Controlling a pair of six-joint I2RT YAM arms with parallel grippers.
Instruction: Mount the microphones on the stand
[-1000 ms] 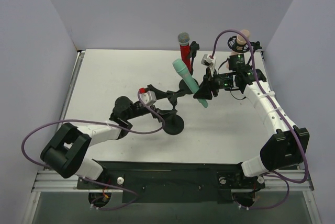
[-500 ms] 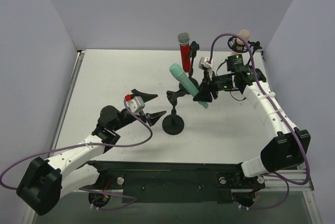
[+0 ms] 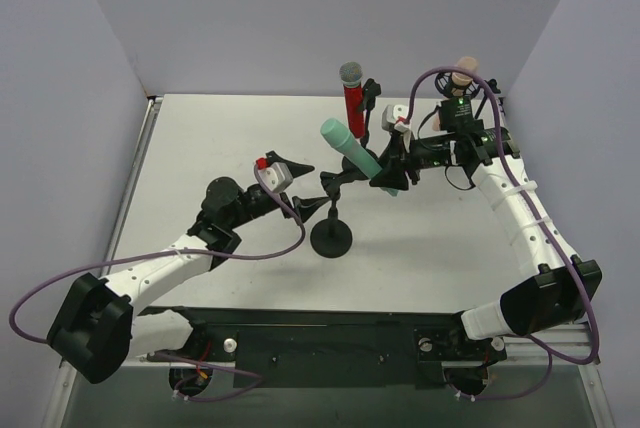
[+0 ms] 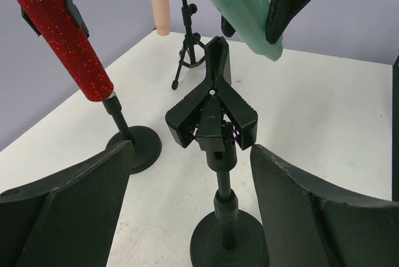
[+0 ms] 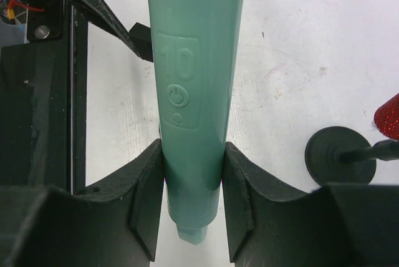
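The mint green microphone (image 3: pixel 352 149) hangs tilted in the air, head up and to the left, with my right gripper (image 3: pixel 390 174) shut on its lower body (image 5: pixel 193 92); its fingers (image 5: pixel 146 198) press both sides. Just below it stands a black stand (image 3: pixel 331 238) with an empty spring clip (image 4: pixel 212 114). My left gripper (image 3: pixel 303 188) is open, one finger on each side of that stand's post (image 4: pixel 219 173) without touching it. The glittery red microphone (image 3: pixel 353 98) sits upright in its own stand behind. The peach-pink microphone (image 3: pixel 462 72) stands at the back right.
The red microphone's round base (image 5: pixel 340 155) lies to the left below my right gripper. A small tripod (image 4: pixel 187 61) holds the pink microphone near the back wall. Purple cables (image 3: pixel 200 260) loop from both arms. Walls close the table on three sides.
My left gripper pulled back to the left of the stand, then came forward again around its post, staying open. My right gripper shifted the green microphone slightly left and up.
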